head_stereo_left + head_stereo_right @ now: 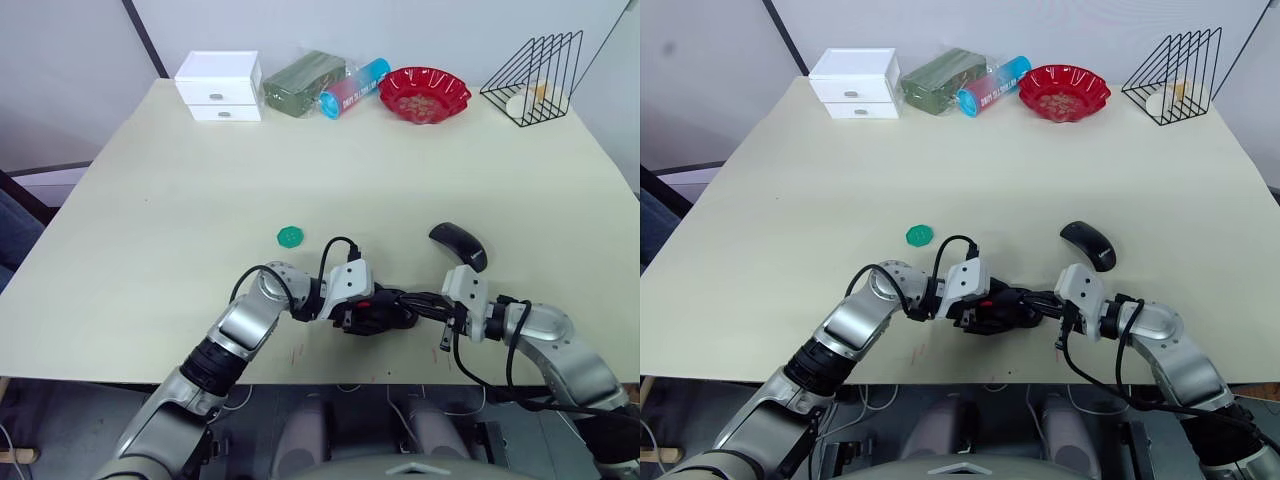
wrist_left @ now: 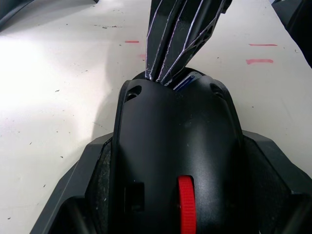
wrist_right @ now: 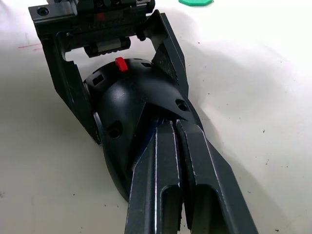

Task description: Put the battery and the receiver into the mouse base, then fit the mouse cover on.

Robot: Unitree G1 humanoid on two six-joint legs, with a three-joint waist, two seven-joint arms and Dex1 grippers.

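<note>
On the table (image 1: pixel 150 200), the far edge from left to right holds a white drawer box (image 1: pixel 220 85), a green packet (image 1: pixel 303 83), a blue tube (image 1: pixel 353 87), a red bowl (image 1: pixel 424 94) and a wire rack (image 1: pixel 535 78). The wide middle of the table lies bare. A green disc (image 1: pixel 290 236) sits alone just beyond the left arm.

Both arms meet near the front edge. The left gripper (image 1: pixel 352 318) clamps the mouse base (image 1: pixel 378 312) by its sides, close to the table's front rim. The right gripper (image 1: pixel 412 304) reaches in from the right, its tips at the base's rear end. The mouse cover (image 1: pixel 459 245) lies apart, just beyond the right wrist, with open table all around it and to the right edge.

The left wrist view shows the base (image 2: pixel 178 156) from behind its red wheel, seated between that gripper's own black pads; the right gripper's fingers (image 2: pixel 170 44) come down into the far end, where a sliver of blue and white, likely the battery (image 2: pixel 184 82), shows beside them. The right wrist view shows those two fingers (image 3: pixel 168 165) pressed nearly together with their tips in the base's open rear, a blue streak beside them, and the left gripper's fingers (image 3: pixel 73 92) spread around the shell. The right tips do not pinch the battery. I cannot pick out the receiver.
</note>
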